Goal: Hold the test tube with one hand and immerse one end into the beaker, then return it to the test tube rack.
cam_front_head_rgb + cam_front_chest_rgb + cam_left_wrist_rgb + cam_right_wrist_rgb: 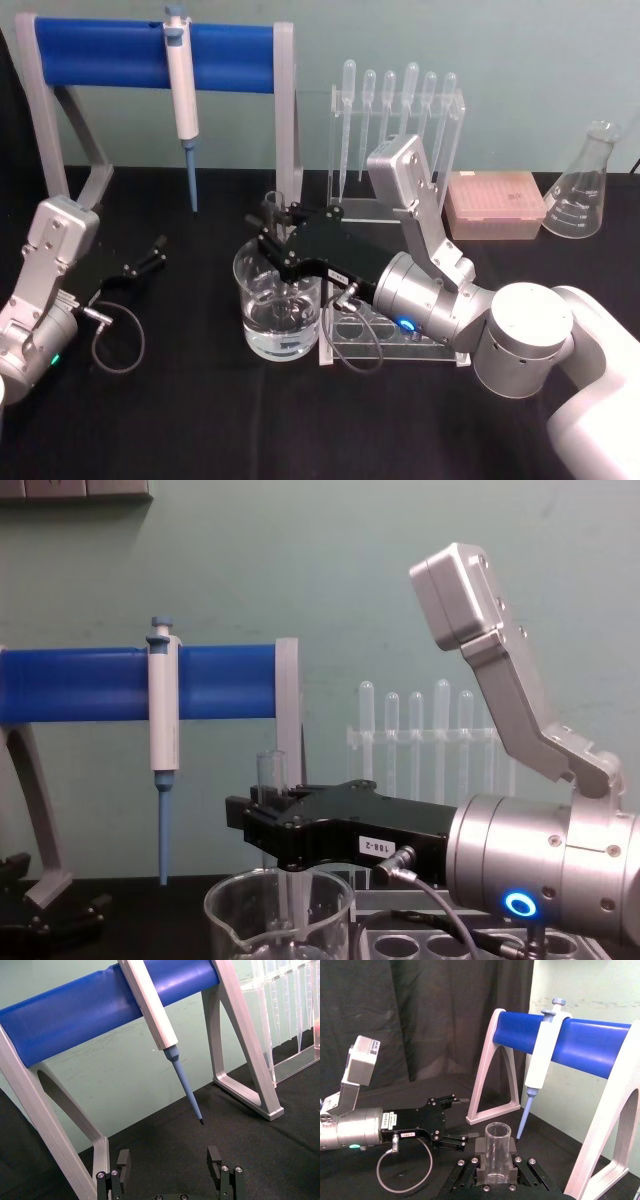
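Between the fingers of your right end effector (497, 1164), which pinch its upper part, the test tube (498, 1142) stands upright, lower end down inside the beaker (226, 905) directly beneath. Judged step: the immersion; whether the tip meets the liquid (268, 336) cannot be confirmed. Next, raise it straight until the round bottom clears the rim, then draw it back toward the wrist (425, 298) to the test tube rack (345, 335) and square it over a hole. Your left end effector (169, 1159) lies spread and idle, well apart.
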{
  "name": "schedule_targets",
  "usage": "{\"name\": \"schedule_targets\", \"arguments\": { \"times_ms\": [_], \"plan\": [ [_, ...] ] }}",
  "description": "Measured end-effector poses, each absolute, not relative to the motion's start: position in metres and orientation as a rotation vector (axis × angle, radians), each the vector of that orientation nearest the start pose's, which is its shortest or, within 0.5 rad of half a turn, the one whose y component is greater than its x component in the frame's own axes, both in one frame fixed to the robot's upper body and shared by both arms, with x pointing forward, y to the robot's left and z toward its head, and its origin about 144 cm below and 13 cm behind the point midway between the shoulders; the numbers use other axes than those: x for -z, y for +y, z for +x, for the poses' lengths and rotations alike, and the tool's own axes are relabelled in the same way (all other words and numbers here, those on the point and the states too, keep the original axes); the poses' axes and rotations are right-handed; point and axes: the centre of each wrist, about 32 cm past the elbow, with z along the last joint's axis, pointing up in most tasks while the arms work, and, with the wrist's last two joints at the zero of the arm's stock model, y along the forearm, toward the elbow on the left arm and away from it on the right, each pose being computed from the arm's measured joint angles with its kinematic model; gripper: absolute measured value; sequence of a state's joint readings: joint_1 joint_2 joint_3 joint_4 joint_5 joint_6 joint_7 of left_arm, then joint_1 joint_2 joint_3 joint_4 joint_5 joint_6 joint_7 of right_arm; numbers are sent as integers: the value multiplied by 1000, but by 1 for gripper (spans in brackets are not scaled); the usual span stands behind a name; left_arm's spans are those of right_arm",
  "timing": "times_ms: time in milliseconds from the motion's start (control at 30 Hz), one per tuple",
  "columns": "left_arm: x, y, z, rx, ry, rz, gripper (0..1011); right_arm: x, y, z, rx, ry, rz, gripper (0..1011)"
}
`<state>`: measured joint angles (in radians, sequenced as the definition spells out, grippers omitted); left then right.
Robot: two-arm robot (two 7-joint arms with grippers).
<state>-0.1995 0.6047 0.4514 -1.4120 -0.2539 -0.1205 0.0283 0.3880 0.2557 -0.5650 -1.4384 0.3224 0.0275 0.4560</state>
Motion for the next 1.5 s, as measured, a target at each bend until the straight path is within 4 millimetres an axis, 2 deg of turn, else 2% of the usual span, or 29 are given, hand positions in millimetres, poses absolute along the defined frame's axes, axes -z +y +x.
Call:
{"name": "schedule_targets", "arguments": {
  "times_ms": [1500],
  "plan": [
    [-1140,310,489,-1248,-285,304,1000,-1199,-145,526,617,-99,-29,226]
  ]
}}
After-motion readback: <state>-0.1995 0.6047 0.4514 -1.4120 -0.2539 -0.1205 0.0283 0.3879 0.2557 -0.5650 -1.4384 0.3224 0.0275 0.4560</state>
